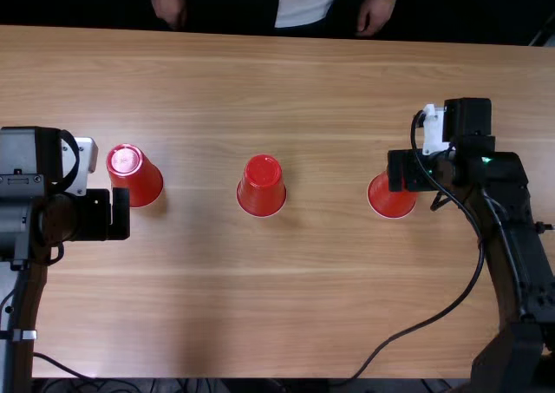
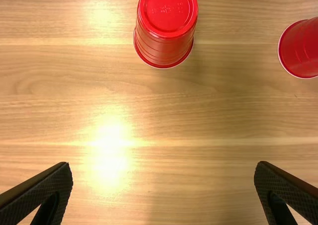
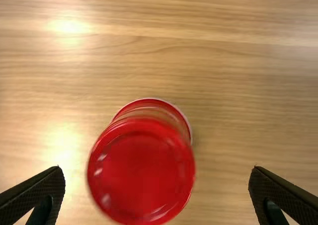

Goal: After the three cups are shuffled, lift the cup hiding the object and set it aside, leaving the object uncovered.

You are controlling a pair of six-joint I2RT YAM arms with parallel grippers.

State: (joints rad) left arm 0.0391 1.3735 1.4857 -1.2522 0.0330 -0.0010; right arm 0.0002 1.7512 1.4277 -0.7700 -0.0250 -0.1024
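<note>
1. 3 red cups stand mouth-down in 1 row across the table (image 1: 277, 306): the left cup (image 1: 134, 174) at 9 o'clock, the middle cup (image 1: 261, 185) at centre, the right cup (image 1: 390, 195) at 3 o'clock, all well apart.
2. The object is hidden. No cup is raised, so which cup covers it cannot be told.
3. The right gripper (image 3: 156, 178) hangs above the right cup, fingers spread wide, 1 on each side and neither touching. This is judged a straddle ready to close, which marks this cup as the chosen one.
4. The left gripper (image 2: 161, 185) is spread wide and empty over bare table at 7 o'clock of the left cup. It is judged parked clear of the other arm's work.
5. The next move is judged a descent and a light squeeze, since the thin cup wall may buckle.
</note>
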